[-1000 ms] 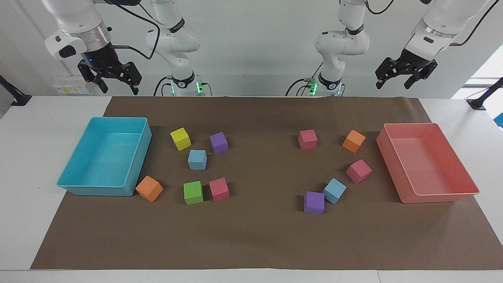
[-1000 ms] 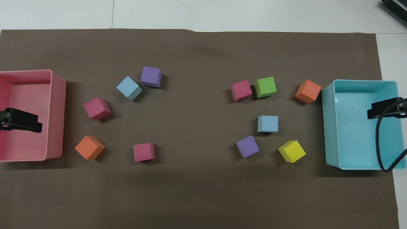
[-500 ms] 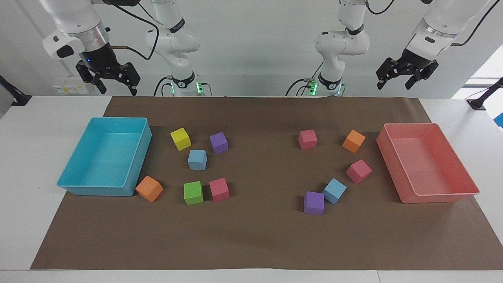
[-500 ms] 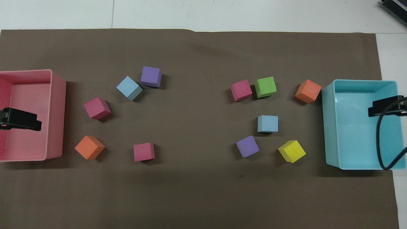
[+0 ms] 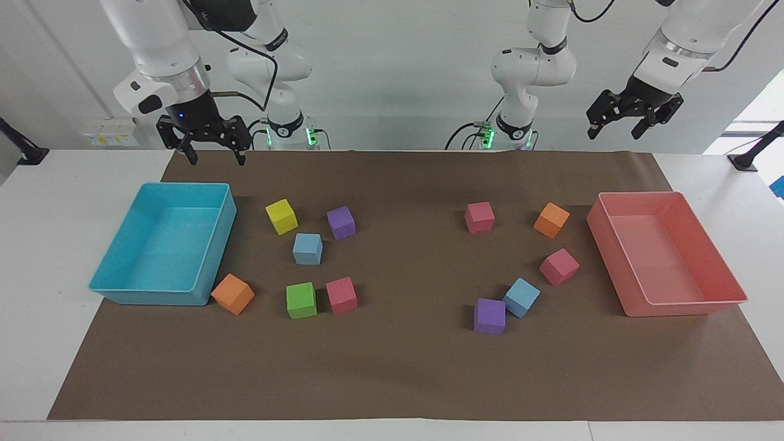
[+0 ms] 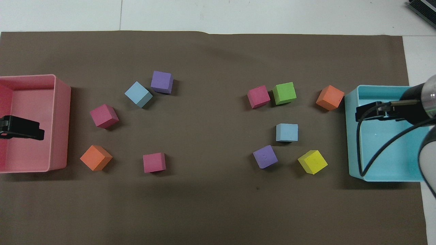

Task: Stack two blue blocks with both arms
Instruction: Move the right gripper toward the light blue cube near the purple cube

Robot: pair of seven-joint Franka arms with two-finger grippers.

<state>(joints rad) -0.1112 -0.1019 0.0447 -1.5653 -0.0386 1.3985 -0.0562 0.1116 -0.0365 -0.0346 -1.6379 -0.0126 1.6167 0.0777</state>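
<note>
Facing view, scanning across: right claw (image 5: 212, 152) up over the turquoise tray (image 5: 215, 236), fingers apart. One blue block (image 5: 307, 248) sits among the cubes beside that tray, second blue block (image 5: 522, 297) touching a purple cube (image 5: 489, 316). Left claw (image 5: 614, 124) waits, open, above the pink tray (image 5: 618, 269).

— What do the arms look like?
— Both are glossy white with rounded segments and dark grey bands at the joints. The right arm (image 5: 160, 43) ends in a silver ring above its black right claw (image 5: 211, 149).
— And cables?
— Thin black cables loop along both. The left arm (image 5: 683, 37) carries a matching black left claw (image 5: 617, 125). Green lights glow at the bases, upper middle of the frame.
</note>
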